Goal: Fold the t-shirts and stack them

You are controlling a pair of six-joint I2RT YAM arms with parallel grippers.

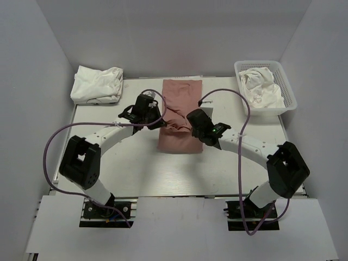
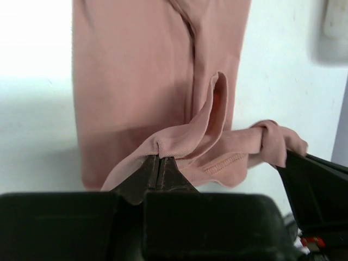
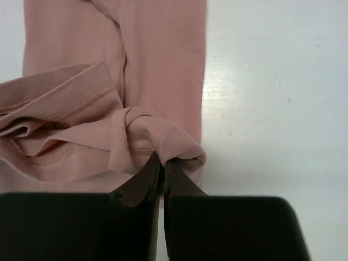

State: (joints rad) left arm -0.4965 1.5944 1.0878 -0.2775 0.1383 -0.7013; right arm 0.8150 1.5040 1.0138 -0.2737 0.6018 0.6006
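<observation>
Pinching bunched folds of the dusty-pink t-shirt (image 1: 182,92) on the bench (image 1: 109,163), left gripper (image 2: 159,161) and right gripper (image 3: 162,163) both have jaws clamped together on cloth.

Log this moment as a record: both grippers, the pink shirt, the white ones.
left gripper: shut on a bunched edge of the pink t-shirt
right gripper: shut on the same shirt's stitched hem
pink t-shirt: narrow strip on the table, hem pinched up between both grippers
white t-shirt pile: folded, far left
basket: far right, holds crumpled white cloth
stack: folded white t-shirts, far left
</observation>
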